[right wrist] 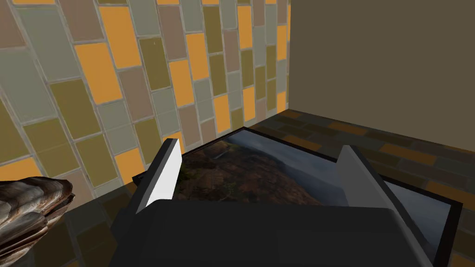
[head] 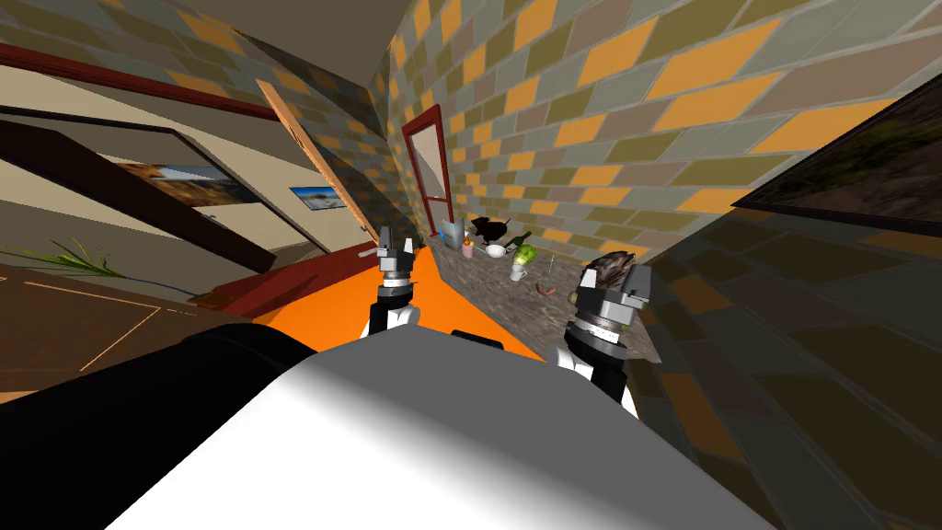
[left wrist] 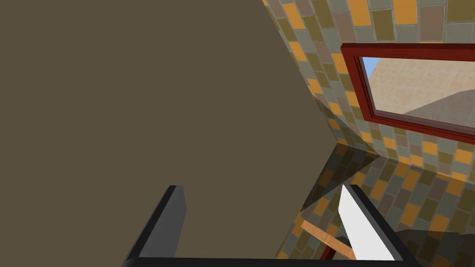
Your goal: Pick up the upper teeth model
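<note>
Closest in, both arms are raised with nothing held. The left end effector (head: 396,242) hangs over the orange floor (head: 460,313), and its wrist view shows the two fingers standing wide apart and empty. The right end effector (head: 611,282) sits above the near end of the table (head: 501,299), its blades likewise spread with nothing between them. Just beside it is a striped brown-grey lump (head: 611,266). In the head view the two crowd together, while the right wrist view shows the lump's ridged side off to one side of the fingers, clear of them. Further along, the table's open edge runs straight beside the floor strip, which gives free room on the left, and its other side lies against the tiled wall (head: 644,138). Near that open edge lies a small pink curved piece, most likely the upper teeth model (head: 546,289), though it is too small to be sure; it is well apart from both end effectors. Beyond it stands a white mug (head: 518,272), then a green bottle (head: 521,242), a white bowl (head: 495,250) and a black pan (head: 488,226), clustered toward the far corner.
</note>
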Motion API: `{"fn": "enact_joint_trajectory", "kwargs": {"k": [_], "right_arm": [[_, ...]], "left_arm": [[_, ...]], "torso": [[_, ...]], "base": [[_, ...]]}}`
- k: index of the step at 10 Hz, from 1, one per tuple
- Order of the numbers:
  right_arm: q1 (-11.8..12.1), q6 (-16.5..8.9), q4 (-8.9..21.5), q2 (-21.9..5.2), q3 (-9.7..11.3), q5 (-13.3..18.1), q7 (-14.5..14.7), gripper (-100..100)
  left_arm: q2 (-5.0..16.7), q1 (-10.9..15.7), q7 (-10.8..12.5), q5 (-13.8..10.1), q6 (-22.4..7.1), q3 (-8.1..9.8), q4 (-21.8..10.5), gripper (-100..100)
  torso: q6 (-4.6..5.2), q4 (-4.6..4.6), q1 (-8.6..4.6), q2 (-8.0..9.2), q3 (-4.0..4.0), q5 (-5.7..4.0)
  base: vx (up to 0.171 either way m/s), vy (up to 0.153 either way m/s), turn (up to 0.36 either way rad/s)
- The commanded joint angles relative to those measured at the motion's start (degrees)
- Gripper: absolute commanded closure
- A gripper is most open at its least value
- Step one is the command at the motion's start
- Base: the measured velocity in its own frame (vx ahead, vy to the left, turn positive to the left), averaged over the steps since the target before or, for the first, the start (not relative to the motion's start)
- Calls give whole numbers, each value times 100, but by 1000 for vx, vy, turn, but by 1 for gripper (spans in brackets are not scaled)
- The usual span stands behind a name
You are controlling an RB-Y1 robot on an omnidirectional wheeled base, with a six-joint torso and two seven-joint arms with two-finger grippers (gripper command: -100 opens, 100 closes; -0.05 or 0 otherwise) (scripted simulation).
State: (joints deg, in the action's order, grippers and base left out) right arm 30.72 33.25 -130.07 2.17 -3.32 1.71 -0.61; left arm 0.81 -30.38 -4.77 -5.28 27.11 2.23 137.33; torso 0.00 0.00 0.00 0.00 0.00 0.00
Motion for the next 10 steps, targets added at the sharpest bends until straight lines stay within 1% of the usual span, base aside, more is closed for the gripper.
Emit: {"fn": "enact_joint_trajectory", "kwargs": {"k": [1, 3, 5, 6, 8, 9, 10], "right_arm": [[26, 13, 22, -180, 20, 32, -28, -100], [79, 40, 84, -522, 60, 105, -82, -100], [143, 72, 201, -884, 108, 215, -146, -100], [143, 72, 201, -955, 108, 215, -146, -100], [208, 108, 375, -1353, 157, 357, -202, -100], [208, 108, 375, -1449, 157, 357, -202, -100], [241, 127, 483, -1654, 182, 438, -222, -100]], "left_arm": [[0, 0, 0, 0, 0, 0, 0, 0], [0, 1, 0, 0, 0, 0, 0, 0], [-1, 1, 0, 0, 0, -1, 0, 0], [-1, 2, 0, 0, 0, -1, 0, 0], [-1, 1, 0, 0, 0, -1, 0, 0], [-1, 1, 0, 0, 0, -1, 0, 0], [-1, 1, 0, 0, 0, -1, 0, 0]], "torso": [[0, 0, 0, 0, 0, 0], [0, 6, 11, 30, 17, 2], [0, 11, 29, 48, 27, 6], [0, 12, 38, 54, 31, 8], [0, 10, 20, 45, 26, 5], [-1, 10, 27, 46, 27, 6], [0, 10, 21, 39, 23, 5]], "base": [[-43, 17, 6], [-104, 51, 10], [-135, 95, 22], [-111, 74, 6], [-112, 65, 44], [-91, 58, 8], [-82, 53, 44]]}}
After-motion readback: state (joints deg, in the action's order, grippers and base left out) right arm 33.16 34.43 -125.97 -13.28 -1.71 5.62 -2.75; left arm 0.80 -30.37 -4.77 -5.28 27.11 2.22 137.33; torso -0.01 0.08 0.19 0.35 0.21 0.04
